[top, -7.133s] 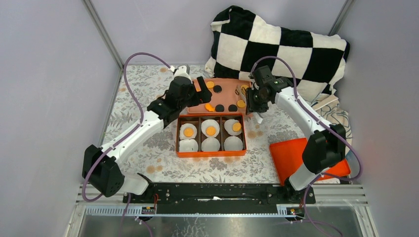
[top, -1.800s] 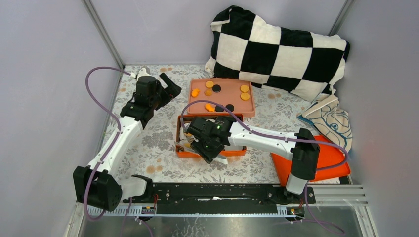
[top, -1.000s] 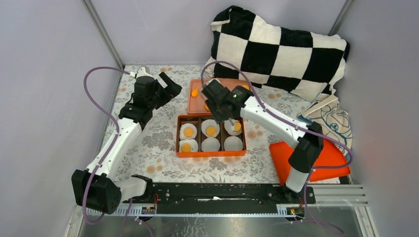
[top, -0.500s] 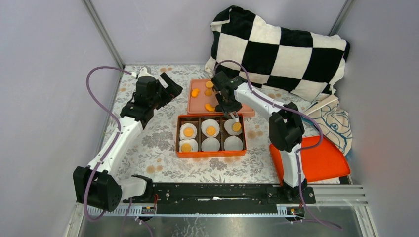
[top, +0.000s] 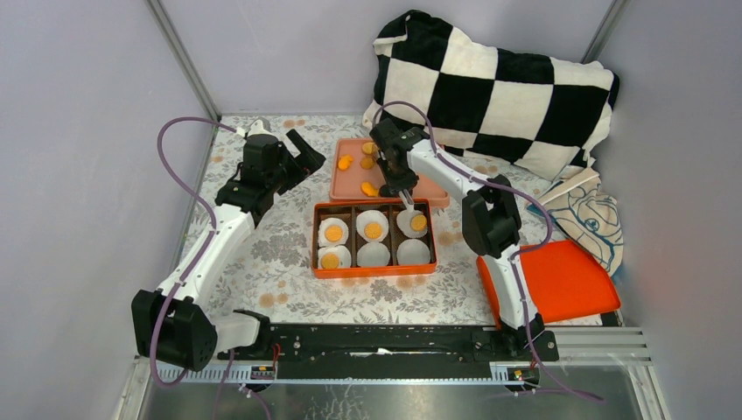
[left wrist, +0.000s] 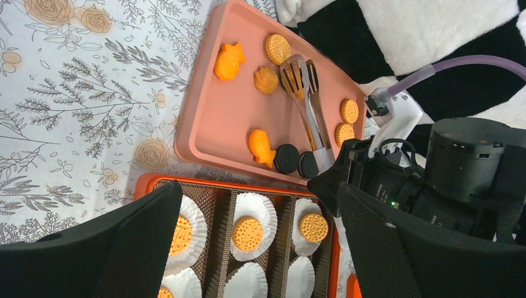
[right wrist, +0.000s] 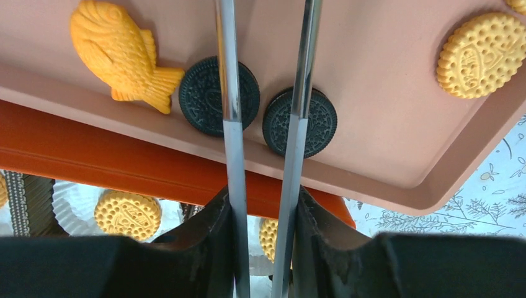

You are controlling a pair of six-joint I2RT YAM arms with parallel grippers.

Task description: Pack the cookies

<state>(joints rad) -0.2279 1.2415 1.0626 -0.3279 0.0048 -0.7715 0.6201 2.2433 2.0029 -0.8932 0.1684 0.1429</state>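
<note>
My right gripper (right wrist: 263, 248) is shut on a pair of metal tongs (right wrist: 229, 93). It hangs at the near edge of the pink tray (top: 350, 188), next to the orange box (top: 374, 273). The tongs reach out over two black cookies (right wrist: 208, 102) on the tray. Their tips (left wrist: 298, 65) show nothing between them. More orange-yellow cookies (left wrist: 277, 46) lie on the tray. Several liners in the box each hold a yellow cookie (top: 374, 231); two liners (top: 413, 254) are empty. My left gripper (top: 302, 157) is open and empty, left of the tray.
A black-and-white checkered pillow (top: 490, 83) lies behind the tray. An orange lid (top: 560, 280) lies at the right front, with a folded cloth (top: 586, 214) behind it. Fish-shaped cookies (right wrist: 118, 40) also lie on the tray.
My right arm dropped a cookie into the near-left liner, then swung the tongs back over the pink tray. My left arm drew back to the left of the tray.
</note>
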